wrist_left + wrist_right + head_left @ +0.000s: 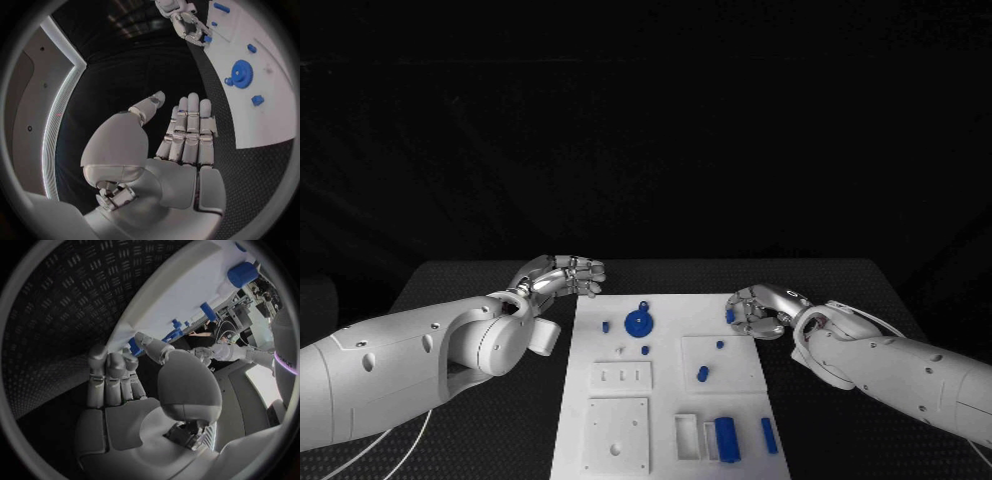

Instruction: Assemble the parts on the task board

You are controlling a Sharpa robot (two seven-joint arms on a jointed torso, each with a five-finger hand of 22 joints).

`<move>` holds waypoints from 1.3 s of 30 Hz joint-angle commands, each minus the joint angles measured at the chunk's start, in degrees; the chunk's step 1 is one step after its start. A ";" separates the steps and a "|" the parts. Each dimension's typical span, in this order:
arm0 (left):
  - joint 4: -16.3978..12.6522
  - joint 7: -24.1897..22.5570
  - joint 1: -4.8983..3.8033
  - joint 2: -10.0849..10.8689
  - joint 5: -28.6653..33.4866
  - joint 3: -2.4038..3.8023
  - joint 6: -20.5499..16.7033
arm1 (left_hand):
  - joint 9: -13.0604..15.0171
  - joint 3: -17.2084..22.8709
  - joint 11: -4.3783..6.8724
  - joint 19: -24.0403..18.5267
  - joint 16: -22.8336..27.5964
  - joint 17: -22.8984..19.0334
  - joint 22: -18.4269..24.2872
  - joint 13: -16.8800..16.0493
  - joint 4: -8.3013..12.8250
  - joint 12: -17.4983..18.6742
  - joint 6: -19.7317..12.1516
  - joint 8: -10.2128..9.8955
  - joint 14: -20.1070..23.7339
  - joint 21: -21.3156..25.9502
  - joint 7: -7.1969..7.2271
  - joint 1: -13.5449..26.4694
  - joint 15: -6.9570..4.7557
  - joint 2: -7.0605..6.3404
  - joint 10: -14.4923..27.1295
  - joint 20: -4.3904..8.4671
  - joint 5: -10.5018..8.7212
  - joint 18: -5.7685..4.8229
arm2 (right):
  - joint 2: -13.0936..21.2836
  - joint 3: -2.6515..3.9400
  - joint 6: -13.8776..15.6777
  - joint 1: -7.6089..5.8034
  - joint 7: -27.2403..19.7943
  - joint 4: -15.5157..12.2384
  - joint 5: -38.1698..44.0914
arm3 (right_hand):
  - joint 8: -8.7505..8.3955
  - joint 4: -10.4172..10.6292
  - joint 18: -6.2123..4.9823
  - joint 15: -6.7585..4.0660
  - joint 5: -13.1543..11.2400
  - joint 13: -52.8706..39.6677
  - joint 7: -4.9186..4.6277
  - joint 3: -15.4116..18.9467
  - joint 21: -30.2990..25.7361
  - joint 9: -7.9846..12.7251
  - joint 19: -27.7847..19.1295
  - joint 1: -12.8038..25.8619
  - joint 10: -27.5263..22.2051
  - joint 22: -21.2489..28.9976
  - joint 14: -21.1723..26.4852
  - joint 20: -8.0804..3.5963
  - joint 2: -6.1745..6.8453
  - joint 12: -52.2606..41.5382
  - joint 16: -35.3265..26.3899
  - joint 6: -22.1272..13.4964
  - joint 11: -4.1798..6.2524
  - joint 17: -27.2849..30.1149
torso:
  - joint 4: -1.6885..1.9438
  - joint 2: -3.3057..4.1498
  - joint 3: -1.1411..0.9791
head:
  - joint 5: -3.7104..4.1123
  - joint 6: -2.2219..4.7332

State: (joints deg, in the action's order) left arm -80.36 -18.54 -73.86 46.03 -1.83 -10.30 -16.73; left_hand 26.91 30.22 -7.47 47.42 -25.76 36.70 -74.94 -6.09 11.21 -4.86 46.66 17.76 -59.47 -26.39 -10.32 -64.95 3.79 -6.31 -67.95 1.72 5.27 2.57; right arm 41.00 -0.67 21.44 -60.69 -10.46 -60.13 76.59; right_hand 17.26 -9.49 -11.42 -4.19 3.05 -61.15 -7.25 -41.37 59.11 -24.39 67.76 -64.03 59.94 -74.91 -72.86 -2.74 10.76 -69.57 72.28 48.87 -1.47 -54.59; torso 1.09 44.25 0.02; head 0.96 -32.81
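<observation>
The white task board (661, 395) lies in the middle of the black table. A blue gear (639, 322) sits near its far edge, also seen from the left wrist (241, 74). Small blue parts (606, 326) (720, 344) (702, 375) are dotted over the board. My right hand (762, 310) is at the board's far right corner, where thumb and a fingertip pinch a small blue part (731, 315) (134, 346) (207, 38). My left hand (564, 276) (181, 135) hovers off the board's far left corner with fingers straight and nothing in it.
At the board's near right a blue cylinder (727, 440) and a blue bar (769, 435) lie beside a white slotted block (687, 437). A white square plate and a smaller oblong slotted one sit on the near left. Black patterned table (459, 285) surrounds the board.
</observation>
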 commanded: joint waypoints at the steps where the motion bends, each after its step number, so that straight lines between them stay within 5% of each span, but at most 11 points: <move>1: -0.18 -0.44 0.00 -0.02 0.07 0.04 1.03 | 0.06 0.08 -0.02 -0.38 0.24 0.07 -1.04 0.07 0.35 0.37 0.12 -0.33 -0.42 -0.19 -0.17 0.67 0.08 -0.05 0.20 0.13 -0.31 0.68 | -0.15 -0.01 0.12 0.07 0.14 -0.03 -0.04 | 0.63 -0.13 -3.58 -0.65 -0.26 0.11 -0.67 -0.45 0.32 -0.20 0.22 0.12 -0.87 -1.00 0.05 -0.36 -0.51 -0.19 0.24 2.91 0.02 -0.12 | -0.03 -0.01 -0.01 | 0.01 0.02; 27: -0.16 -0.26 0.00 0.02 -0.03 0.04 1.08 | 0.07 0.14 -0.03 -0.40 0.32 0.14 -1.04 0.07 0.39 0.41 0.08 -0.36 -0.42 -0.19 -0.20 0.65 0.08 -0.04 0.22 0.14 -0.30 0.69 | -0.66 -0.01 0.81 0.07 0.45 -0.09 0.10 | 2.21 -0.62 -3.58 -1.70 -0.26 0.53 0.46 -0.96 0.71 -1.08 0.45 1.19 -0.36 -0.92 -0.19 -0.45 -0.88 -0.21 0.15 5.71 1.11 -0.37 | -0.03 -0.04 0.04 | -0.19 0.02; 39: -0.19 -0.19 0.00 0.08 -0.11 0.04 1.04 | 0.07 0.17 -0.03 -0.41 0.35 0.17 -1.04 0.07 0.40 0.42 0.06 -0.37 -0.43 -0.19 -0.20 0.64 0.08 -0.03 0.22 0.14 -0.30 0.69 | -0.73 -0.01 2.15 0.07 0.71 -0.08 0.14 | 3.92 -1.26 -3.58 -2.72 -0.26 0.73 1.64 -1.34 1.08 -2.11 0.69 1.73 0.38 -0.93 -0.55 -0.56 -3.53 -0.37 0.20 8.85 2.21 -0.64 | -0.06 -0.04 0.04 | -0.23 -0.03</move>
State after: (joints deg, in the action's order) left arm -80.39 -18.42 -73.86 46.15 -1.87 -10.30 -16.55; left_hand 26.89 30.36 -7.47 47.42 -25.76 36.79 -74.91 -6.09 11.35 -4.65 46.66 17.76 -59.47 -26.39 -10.32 -64.96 3.79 -6.31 -67.96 1.72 5.27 2.18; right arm 40.30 -0.68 22.71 -60.66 -9.92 -60.17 76.59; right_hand 20.83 -10.45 -11.47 -6.57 3.06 -60.49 -6.33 -42.65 59.92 -26.41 68.47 -62.14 61.03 -74.91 -73.39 -2.89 7.79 -69.65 72.28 49.79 -0.38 -55.16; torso 1.04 44.20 0.07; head 0.79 -32.79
